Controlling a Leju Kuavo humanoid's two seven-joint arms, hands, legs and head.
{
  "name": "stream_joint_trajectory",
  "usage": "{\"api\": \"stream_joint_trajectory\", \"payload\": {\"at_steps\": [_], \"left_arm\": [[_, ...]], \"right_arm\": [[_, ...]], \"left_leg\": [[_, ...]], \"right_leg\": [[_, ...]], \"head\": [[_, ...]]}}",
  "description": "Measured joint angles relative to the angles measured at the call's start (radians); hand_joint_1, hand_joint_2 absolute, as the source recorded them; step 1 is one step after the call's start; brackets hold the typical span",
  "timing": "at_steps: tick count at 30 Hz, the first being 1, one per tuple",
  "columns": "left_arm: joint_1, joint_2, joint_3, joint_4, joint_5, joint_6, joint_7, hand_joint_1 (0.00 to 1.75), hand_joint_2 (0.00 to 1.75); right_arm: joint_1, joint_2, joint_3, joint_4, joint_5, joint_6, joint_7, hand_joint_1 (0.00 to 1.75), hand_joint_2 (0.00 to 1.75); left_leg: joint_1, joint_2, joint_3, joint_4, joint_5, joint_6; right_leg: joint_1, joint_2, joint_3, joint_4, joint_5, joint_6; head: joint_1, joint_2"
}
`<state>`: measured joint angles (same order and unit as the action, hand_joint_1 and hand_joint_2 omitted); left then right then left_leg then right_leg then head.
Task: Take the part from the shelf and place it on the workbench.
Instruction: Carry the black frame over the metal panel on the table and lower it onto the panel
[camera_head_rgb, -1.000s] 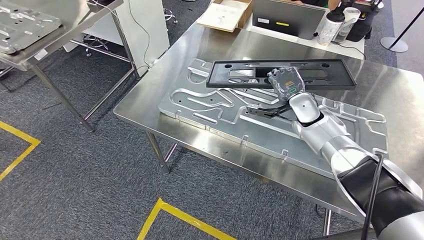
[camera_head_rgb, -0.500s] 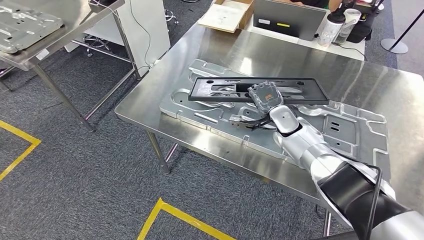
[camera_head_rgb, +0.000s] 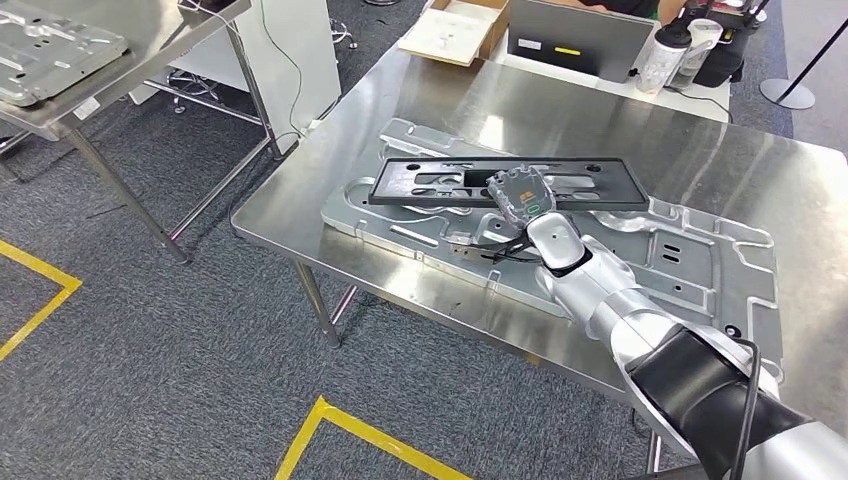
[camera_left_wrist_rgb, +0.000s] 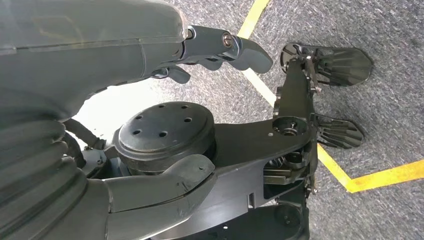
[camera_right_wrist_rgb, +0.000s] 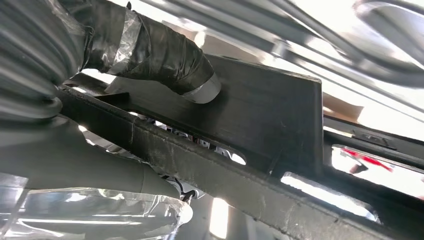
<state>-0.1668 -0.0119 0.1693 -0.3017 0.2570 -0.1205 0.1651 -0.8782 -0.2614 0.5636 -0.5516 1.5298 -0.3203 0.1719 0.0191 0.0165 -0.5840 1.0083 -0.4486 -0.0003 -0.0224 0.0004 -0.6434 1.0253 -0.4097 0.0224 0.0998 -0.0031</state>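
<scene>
Black frame part (camera_head_rgb: 440, 183): lay over the silver fixture plate (camera_head_rgb: 700, 262) on the workbench (camera_head_rgb: 300, 185), gripped at its near rail by the right hand (camera_head_rgb: 520, 197). Left hand (camera_left_wrist_rgb: 210, 50): hung empty, fingers loosely curled. Risk: releasing off-seat might leave the part skewed.
</scene>
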Motion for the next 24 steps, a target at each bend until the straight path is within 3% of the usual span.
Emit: {"api": "stream_joint_trajectory", "payload": {"at_steps": [6, 20, 24], "left_arm": [[-0.001, -0.006, 0.014, 0.000, -0.006, 0.013, 0.006, 0.00, 1.75], [-0.002, -0.009, 0.031, 0.000, 0.004, 0.012, 0.008, 0.00, 1.75], [-0.001, -0.011, 0.047, 0.000, 0.016, 0.005, 0.007, 0.00, 1.75]], "right_arm": [[0.000, 0.000, 0.000, -0.002, 0.019, 0.096, 0.089, 1.75, 1.75], [0.016, 0.006, -0.007, -0.024, 0.014, 0.166, 0.105, 1.75, 1.75], [0.025, 0.008, -0.013, -0.050, 0.012, 0.189, 0.112, 0.00, 0.00]], "left_leg": [[0.000, 0.000, 0.000, 0.000, 0.000, 0.000], [0.000, 0.000, 0.000, 0.000, 0.000, 0.000], [0.000, 0.000, 0.000, 0.000, 0.000, 0.000]], "right_leg": [[0.000, 0.000, 0.000, 0.000, 0.000, 0.000], [0.000, 0.000, 0.000, 0.000, 0.000, 0.000], [0.000, 0.000, 0.000, 0.000, 0.000, 0.000]], "head": [[0.000, 0.000], [0.000, 0.000], [0.000, 0.000]]}}
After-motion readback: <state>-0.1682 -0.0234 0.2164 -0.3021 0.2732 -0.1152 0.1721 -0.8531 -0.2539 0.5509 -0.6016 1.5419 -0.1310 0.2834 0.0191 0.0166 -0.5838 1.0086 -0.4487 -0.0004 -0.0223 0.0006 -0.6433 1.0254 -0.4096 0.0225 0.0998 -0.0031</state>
